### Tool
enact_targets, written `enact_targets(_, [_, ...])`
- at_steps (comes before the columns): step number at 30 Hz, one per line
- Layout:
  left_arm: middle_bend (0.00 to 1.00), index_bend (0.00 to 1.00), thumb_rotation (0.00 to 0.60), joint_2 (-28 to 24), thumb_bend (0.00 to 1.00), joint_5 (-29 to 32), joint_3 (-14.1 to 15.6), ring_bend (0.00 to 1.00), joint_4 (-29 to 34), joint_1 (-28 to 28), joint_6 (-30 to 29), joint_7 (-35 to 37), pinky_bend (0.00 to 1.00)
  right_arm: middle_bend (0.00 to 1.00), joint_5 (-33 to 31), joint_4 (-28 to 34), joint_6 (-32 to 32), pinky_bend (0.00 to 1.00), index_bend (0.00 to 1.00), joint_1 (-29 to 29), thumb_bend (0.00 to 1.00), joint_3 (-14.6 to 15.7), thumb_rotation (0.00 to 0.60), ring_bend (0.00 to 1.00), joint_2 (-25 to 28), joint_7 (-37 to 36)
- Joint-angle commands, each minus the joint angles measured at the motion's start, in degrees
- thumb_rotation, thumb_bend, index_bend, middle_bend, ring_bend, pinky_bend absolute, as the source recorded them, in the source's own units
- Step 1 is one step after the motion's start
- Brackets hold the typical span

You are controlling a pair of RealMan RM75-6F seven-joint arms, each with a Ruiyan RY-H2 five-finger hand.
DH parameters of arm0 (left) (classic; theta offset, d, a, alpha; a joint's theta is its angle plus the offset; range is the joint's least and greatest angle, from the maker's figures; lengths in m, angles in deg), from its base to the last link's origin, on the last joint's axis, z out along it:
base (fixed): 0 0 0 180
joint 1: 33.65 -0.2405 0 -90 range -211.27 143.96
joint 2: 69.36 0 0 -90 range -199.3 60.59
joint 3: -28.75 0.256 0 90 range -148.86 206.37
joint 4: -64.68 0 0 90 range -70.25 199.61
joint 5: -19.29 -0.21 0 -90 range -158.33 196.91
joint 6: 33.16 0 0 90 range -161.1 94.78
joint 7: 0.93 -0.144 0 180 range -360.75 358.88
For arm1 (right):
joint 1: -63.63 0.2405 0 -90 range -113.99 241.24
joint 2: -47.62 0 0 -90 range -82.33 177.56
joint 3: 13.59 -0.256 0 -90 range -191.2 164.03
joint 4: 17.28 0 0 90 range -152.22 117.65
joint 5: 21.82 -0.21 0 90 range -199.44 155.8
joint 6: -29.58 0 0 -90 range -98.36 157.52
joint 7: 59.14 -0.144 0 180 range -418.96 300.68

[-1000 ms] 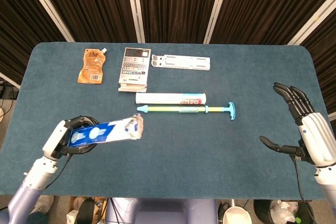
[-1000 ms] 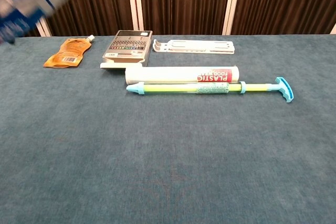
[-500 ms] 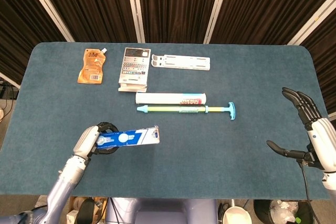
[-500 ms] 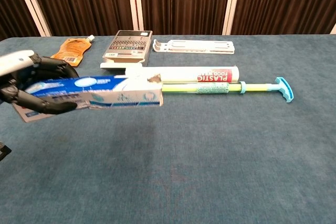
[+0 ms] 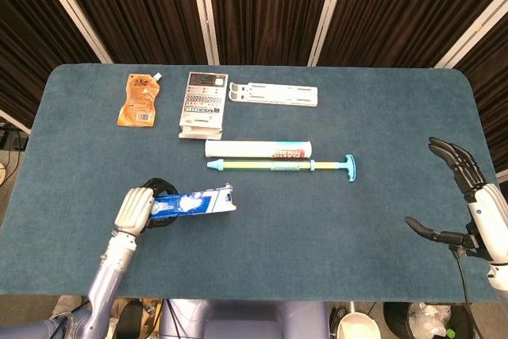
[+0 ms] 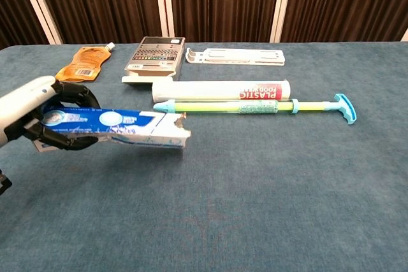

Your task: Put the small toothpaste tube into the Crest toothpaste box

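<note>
— What's the left hand (image 5: 140,210) doing down there in the lower left of the frame?

— It's wrapping its fingers (image 6: 64,93) around one end of the Crest toothpaste box (image 5: 193,202), and the box is sticking out sideways toward the middle of the frame, just above the table (image 5: 317,236) or nearly on it; I can't tell whether it's touching. The far end looks torn open, flaps ragged.

— So what's the trick to this step?

— I'd say it should be keeping that open mouth pointing toward the middle, box level, and not squeezing so hard that the cardboard is collapsing. A crushed box won't be taking a tube.

— And the small toothpaste tube?

— That's the odd part. I'm not seeing it lying loose anywhere. It could already be sitting inside the box, but the mouth is too small and rough for me to tell.

— What's lying above the box, mid-frame?

— A white plastic wrap roll (image 5: 257,148) and a long green-and-blue stick (image 5: 282,166) just beside it, both well apart from the hand. Further up, an orange pouch (image 5: 140,100), a printed card box (image 5: 202,104) and a white rack (image 5: 273,94).

— And over on the right edge?

— The right hand (image 5: 464,204) is hanging there with its fingers spread, holding nothing, well apart from everything. If a tube is still to go in, I'd guess that's the hand feeding it.
</note>
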Motion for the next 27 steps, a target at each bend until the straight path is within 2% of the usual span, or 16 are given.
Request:
enact_targets(1, [0.48,0.51,0.6,0.84,0.38,-0.09,0.64,0.28,-1.51,-0.29,1.04,-0.81,0.44,0.09,-0.02,-0.43,-0.18,0.0,0.1,0.12,0.19,0.13,0.6,0.1,-0.59,0.12])
enact_targets(6, [0.44,0.5,0.6,1.99,0.38,-0.47,0.73,0.24,-3.34,-0.62,1.87,-0.29,0.41,0.09,-0.5,-1.24,-0.63,0.0,0.1,0.41,0.19,0.15,0.6,0.1,-0.73,-0.32])
enact_targets(10, [0.29,0.45,0.6,1.39,0.36,-0.83,1.2,0.16,-3.2,-0.5,3.11,-1.94,0.35,0.09,-1.27,-1.43,-0.71,0.0,0.1,0.65,0.19,-0.15,0.6,0.1,-0.9,-0.57])
enact_targets(13, [0.15,0.34,0.6,-0.09,0.27,-0.58,1.39,0.04,-1.52,-0.3,4.47,-3.42,0.24,0.09,-1.9,-1.49,-0.77,0.0,0.1,0.76,0.19,-0.39,0.6,0.1,-0.75,-0.79])
enact_targets(15, [0.11,0.31,0.6,-1.56,0.23,0.0,1.29,0.01,0.3,-0.15,5.29,-5.57,0.21,0.09,-2.22,-1.46,-1.07,0.0,0.1,0.93,0.19,-0.49,0.6,0.1,-0.6,-0.97])
enact_targets(21, [0.08,0.28,0.6,-4.84,0.19,1.9,0.42,0.0,5.63,-0.46,4.81,-12.9,0.15,0.09,-3.29,-1.42,-2.52,0.0,0.1,1.79,0.19,-0.91,0.6,0.1,-0.38,-0.86])
enact_targets(27, [0.07,0.27,0.6,-10.42,0.16,4.91,-0.35,0.0,14.86,-1.86,3.14,-18.84,0.13,0.09,-5.61,-1.66,-5.27,0.0,0.1,3.17,0.19,-1.51,0.6,0.1,-0.78,2.41])
